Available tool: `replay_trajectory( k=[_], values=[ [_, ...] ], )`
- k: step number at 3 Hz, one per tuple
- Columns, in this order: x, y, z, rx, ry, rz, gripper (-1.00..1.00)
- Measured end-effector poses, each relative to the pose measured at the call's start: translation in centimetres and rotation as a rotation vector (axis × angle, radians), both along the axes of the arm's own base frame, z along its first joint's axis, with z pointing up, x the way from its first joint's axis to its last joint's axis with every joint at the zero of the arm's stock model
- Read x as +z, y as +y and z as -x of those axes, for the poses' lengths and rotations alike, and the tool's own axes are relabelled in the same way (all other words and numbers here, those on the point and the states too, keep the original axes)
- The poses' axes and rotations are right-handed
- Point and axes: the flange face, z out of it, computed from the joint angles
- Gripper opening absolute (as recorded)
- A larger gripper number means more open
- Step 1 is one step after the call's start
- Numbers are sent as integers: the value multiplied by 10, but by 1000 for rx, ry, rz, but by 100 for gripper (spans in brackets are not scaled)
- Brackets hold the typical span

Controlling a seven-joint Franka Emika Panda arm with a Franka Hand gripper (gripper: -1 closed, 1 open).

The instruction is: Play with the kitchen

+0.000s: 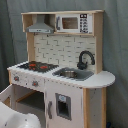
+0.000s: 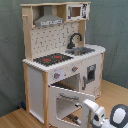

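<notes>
Standing upright with its long axis vertical, the kitchen fills most of the frame in both exterior views, a tall white and light-wood toy set against a grey-green curtain. In the first exterior view its front faces toward the lower left of the frame; in the second exterior view it faces toward the lower right and stands on a wooden floor.

Along the worktop sit the black-red hob and the grey sink with its black tap. Above them are the grey hood and the microwave. Two knobs sit on the front panel under the hob. The windowed oven door hangs open in the second exterior view, swung out toward the bottom of the frame; in the first exterior view only its edge shows at the lower left, and the frame cuts off the kitchen's base. What lies inside the oven cavity is hard to make out.

The arm enters at the lower right corner of the second exterior view, white with a dark round joint, low and just in front of the open door. In the first exterior view it appears only as a white rounded mass in the lower left corner. The end effector is visible in the second exterior view, open and holding nothing.
</notes>
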Motion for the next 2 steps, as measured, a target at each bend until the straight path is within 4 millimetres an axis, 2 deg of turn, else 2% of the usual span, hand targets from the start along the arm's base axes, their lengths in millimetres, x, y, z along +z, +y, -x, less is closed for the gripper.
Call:
replay_trajectory(
  k=[1, 2],
  values=[
    [-23, -23, -18, -40, 34, -21, 100],
    [-49, -45, -21, -70, 92, -38, 100]
  ],
)
